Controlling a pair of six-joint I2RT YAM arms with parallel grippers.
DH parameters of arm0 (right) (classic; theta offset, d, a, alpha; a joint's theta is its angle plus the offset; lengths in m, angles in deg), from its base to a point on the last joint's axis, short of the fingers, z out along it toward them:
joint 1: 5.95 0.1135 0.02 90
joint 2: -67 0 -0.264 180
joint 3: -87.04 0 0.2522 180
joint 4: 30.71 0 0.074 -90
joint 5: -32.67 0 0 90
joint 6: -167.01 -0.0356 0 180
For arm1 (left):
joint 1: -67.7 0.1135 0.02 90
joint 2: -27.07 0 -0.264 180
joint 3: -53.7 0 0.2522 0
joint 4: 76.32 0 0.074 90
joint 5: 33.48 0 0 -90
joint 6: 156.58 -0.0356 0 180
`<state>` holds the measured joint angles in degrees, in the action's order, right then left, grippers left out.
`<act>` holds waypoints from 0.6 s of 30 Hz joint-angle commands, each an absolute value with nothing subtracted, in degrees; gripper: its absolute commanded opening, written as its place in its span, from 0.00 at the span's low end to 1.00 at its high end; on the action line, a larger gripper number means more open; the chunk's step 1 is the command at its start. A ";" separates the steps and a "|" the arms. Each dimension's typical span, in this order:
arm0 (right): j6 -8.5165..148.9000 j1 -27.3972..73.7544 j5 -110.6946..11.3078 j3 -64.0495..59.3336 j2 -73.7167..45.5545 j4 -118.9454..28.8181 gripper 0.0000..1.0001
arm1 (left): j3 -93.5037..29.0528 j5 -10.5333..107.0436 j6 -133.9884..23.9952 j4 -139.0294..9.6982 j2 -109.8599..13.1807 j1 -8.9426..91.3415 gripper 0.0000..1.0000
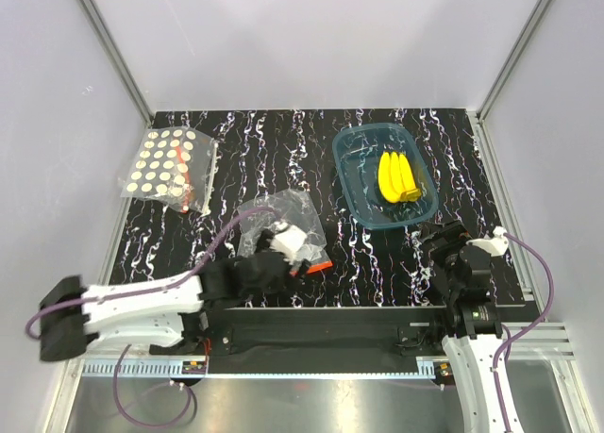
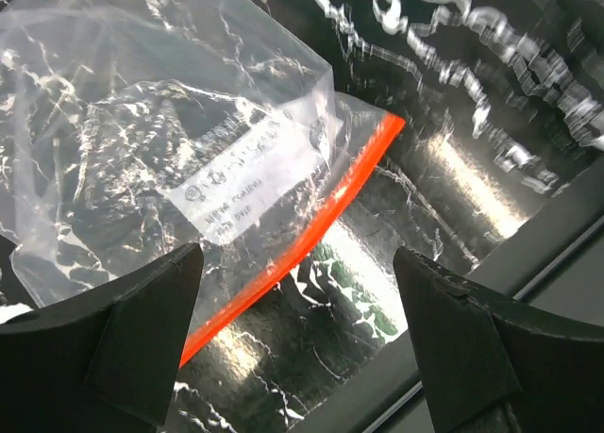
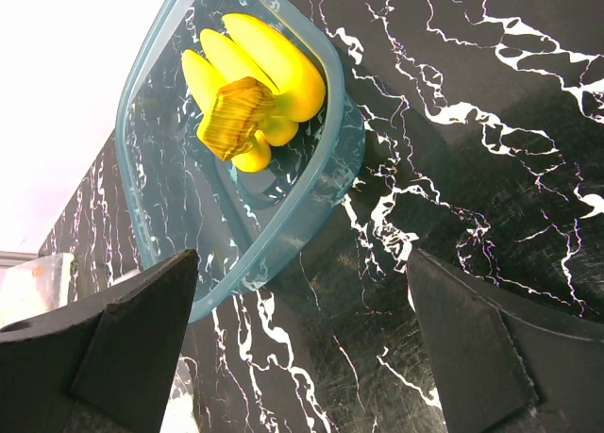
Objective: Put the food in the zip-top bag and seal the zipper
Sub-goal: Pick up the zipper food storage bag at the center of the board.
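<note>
I've got the bananas (image 1: 397,176) lying in the translucent blue tray (image 1: 342,169), far right of the table. They are smooth bright yellow plastic, with the brownish stem end facing my right wrist camera. Nothing else is in that tray.

The zip-top bag (image 1: 274,216) lies flat near the front centre, not far from the tray. It is clear, crinkled film with a white printed label, and I see nothing inside it. Its red-orange zipper (image 1: 316,266) runs along the near edge.

The left gripper (image 1: 300,260) is right over that edge, jaws spread wide, with the strip crossing the gap between them. I can't tell whether they touch the film. The right gripper (image 1: 439,240) sits just short of the tray's near rim, jaws also apart and holding nothing.

At the far left is a second clear bag (image 1: 170,169) with rows of pale discs.

The tabletop (image 1: 283,150) is glossy black with white veining, and the walls are plain and pale.
</note>
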<state>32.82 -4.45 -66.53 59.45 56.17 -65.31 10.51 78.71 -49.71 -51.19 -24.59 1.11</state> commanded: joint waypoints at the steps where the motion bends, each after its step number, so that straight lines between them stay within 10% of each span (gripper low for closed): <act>1: 33.68 -4.19 -65.25 59.04 56.36 -62.93 1.00 | 2.78 91.03 -51.63 -46.13 -36.95 -4.01 0.88; 18: 33.59 -4.10 -65.16 59.04 57.33 -63.36 1.00 | -10.94 85.71 -60.51 -44.98 -62.49 -5.52 0.65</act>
<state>32.87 -4.45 -65.63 59.45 56.83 -65.31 -7.91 86.69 -58.04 -44.08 -60.87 -5.75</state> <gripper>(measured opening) 0.994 0.668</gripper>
